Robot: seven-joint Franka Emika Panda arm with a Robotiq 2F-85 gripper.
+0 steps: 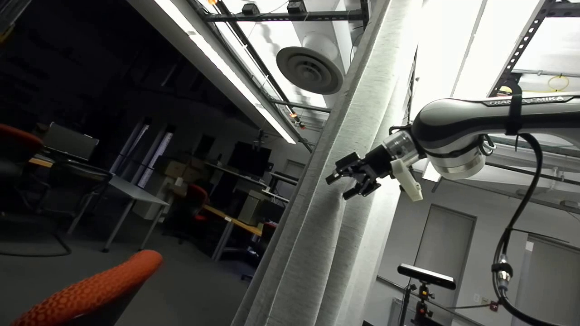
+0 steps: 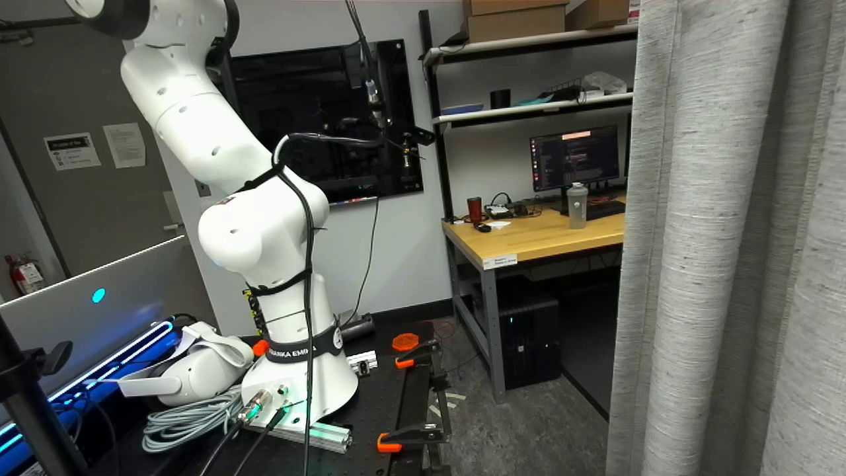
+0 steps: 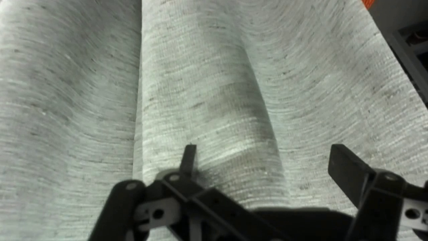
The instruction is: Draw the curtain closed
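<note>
The tool (image 3: 264,149) is standing with its two fingers (image 3: 349,169) wide apart, and in the wrist view a long fold of the curtain (image 3: 207,83) is showing in the gap; I cannot tell whether it is lying between the fingers or beyond them. In an exterior view, the fabric is creasing just beside the lower fingertip (image 1: 352,193); whether that finger is touching it I cannot tell. The curtain is hanging before the tool, filling nearly all of the wrist view; in both exterior views it is hanging in long folds, and in an exterior view its edge is hiding part of a wood-topped desk (image 2: 529,242). The arm (image 1: 480,122) is bearing the lettering "FRANKA EMIKA," a black strap (image 1: 514,108) partly covering the first word, and the dark band (image 2: 291,352) around its base (image 2: 297,390) is showing the same name. Two paper notices (image 2: 71,151) on a grey door (image 2: 73,218) and a white label (image 2: 500,261) on the desk's front edge are showing print too small to read.
</note>
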